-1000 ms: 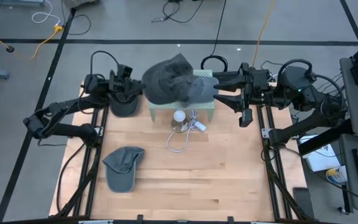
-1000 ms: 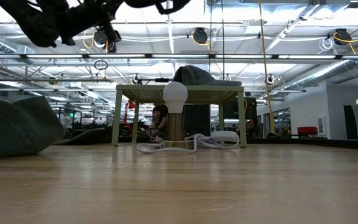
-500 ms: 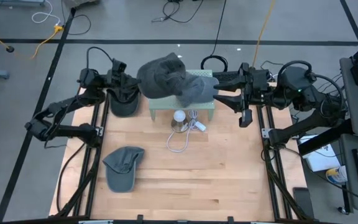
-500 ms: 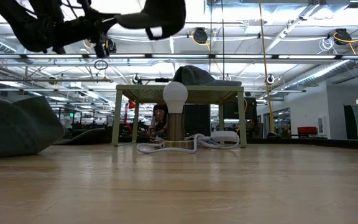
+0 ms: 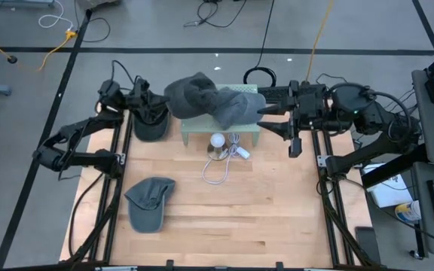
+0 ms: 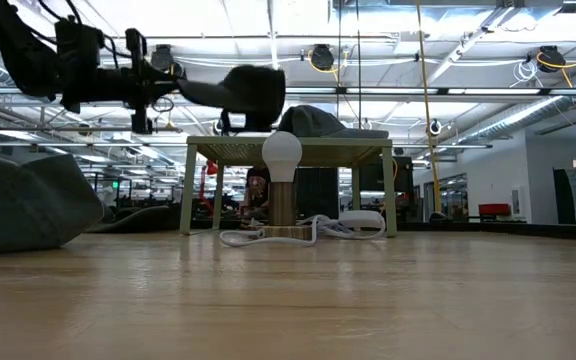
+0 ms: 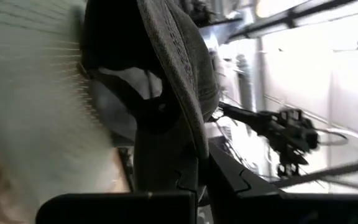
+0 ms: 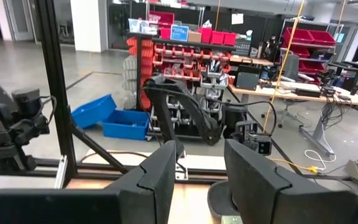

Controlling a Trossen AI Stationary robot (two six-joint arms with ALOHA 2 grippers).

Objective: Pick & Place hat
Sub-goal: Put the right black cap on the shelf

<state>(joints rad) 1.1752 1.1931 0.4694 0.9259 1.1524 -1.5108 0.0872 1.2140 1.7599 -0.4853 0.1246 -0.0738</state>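
My left gripper (image 6: 175,88) is shut on a grey hat (image 5: 189,92), which hangs over the left end of a small green table (image 5: 202,136) at the far side. The same hat (image 6: 245,88) shows just above the tabletop (image 6: 288,143) in the low view. A second grey hat (image 5: 238,107) lies on that table with its crown up. My right gripper (image 5: 267,114) stands open to the right of that hat, with nothing between its fingers. My left gripper pinches the edge of the hat's brim (image 7: 192,147) between its two fingers. The fingers (image 6: 168,88) lie level and come from the table's left side. The hat reaches out past them toward the right, lifted clear of the tabletop.
A bulb on a wooden base (image 5: 217,141) with a white cable (image 5: 218,172) sits in front of the small table. A grey cap (image 5: 148,203) lies at the near left, a dark cap (image 5: 149,126) at the far left edge. The wooden middle and right are bare.
My left gripper has come down with the hat and swung a little toward the table's left, rolling as it went. The hat has dropped from high above to just over the small table's left end. It stays held by the brim.
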